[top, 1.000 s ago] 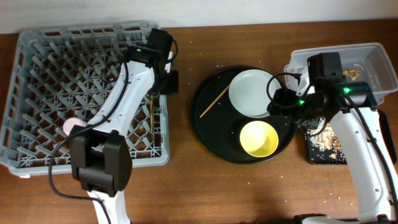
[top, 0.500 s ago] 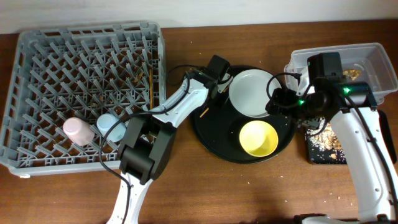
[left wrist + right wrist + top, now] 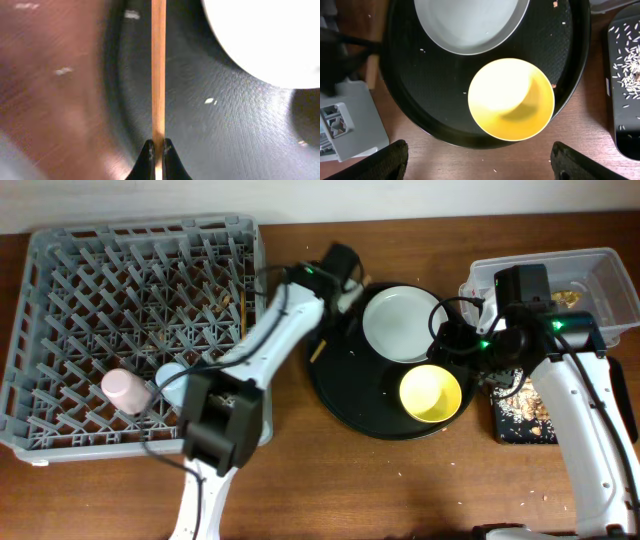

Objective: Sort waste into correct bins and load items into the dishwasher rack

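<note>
My left gripper [image 3: 338, 308] is at the left rim of the large round black tray [image 3: 350, 395], shut on a wooden chopstick [image 3: 158, 75], whose end shows in the overhead view [image 3: 315, 350]; the fingers [image 3: 148, 155] pinch its near end. The pale plate [image 3: 402, 323] and yellow bowl [image 3: 430, 393] sit on that tray. My right gripper [image 3: 480, 165] is wide open and empty, above the tray's right edge by the bowl [image 3: 512, 100]. The grey rack [image 3: 60, 300] holds the pink cup [image 3: 125, 392] and the light-blue cup [image 3: 170, 375]. A second chopstick [image 3: 243, 320] lies in the rack.
The clear tub [image 3: 590, 275] stands at the far right with scraps inside. The shallow black tray [image 3: 520, 415] lies in front of it, strewn with rice grains, and also shows in the right wrist view [image 3: 627, 75]. My left arm [image 3: 270, 340] spans the rack's right edge.
My left arm swung from the rack to the round tray and shut on the chopstick there. The bowl has shifted slightly right and the plate slightly left. The right arm has not moved.
</note>
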{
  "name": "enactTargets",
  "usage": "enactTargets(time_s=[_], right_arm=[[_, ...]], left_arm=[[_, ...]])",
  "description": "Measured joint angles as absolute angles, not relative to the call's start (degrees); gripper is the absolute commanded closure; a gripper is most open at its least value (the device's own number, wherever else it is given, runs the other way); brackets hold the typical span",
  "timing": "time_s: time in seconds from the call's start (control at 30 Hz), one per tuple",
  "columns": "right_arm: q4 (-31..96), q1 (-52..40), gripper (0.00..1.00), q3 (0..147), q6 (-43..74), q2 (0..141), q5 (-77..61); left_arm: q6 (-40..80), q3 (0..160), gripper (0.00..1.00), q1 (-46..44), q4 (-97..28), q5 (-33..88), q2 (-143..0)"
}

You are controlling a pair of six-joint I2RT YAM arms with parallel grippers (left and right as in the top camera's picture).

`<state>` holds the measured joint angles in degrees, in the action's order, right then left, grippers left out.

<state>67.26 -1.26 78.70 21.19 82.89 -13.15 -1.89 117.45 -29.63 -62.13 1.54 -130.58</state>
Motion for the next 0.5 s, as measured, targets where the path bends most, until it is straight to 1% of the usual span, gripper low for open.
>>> enactTargets(time_s=[0.2, 0.33, 0.37, 0.4, 0.43, 0.47, 0.5], right_arm=[[67.24, -1.26, 0.08, 78.7, 21.21, 82.89, -13.15], [67.22, -1.26, 0.08, 78.7, 21.23, 82.89, -13.15], [67.2, -1.26, 0.08, 78.7, 21.23, 82.89, -13.15], [67.22, -1.26, 0.08, 78.7, 21.21, 82.89, -13.15], [67.2, -1.26, 0.08, 78.7, 21.21, 82.89, -13.15], [67.22, -1.26, 0.08, 78.7, 21.21, 82.89, -13.15], [67.22, -1.26, 0.08, 78.7, 21.19, 82.89, -13.15]], left_arm=[[7.94, 119.96, 1.0, -19.53, -71.13, -2.24, -120.22], [11.7, 114.83, 1.0, -13.72, -66.61, -4.16, -120.53], [11.88, 113.1, 0.96, -13.28, -65.17, -4.47, -120.86], [11.81, 111.22, 0.89, -13.08, -63.16, -4.58, -121.12], [11.6, 108.9, 0.8, -13.06, -61.12, -4.58, -121.47], [10.96, 107.15, 0.76, -13.1, -60.69, -4.6, -121.8], [10.79, 105.89, 0.75, -13.21, -60.84, -4.56, -122.06]])
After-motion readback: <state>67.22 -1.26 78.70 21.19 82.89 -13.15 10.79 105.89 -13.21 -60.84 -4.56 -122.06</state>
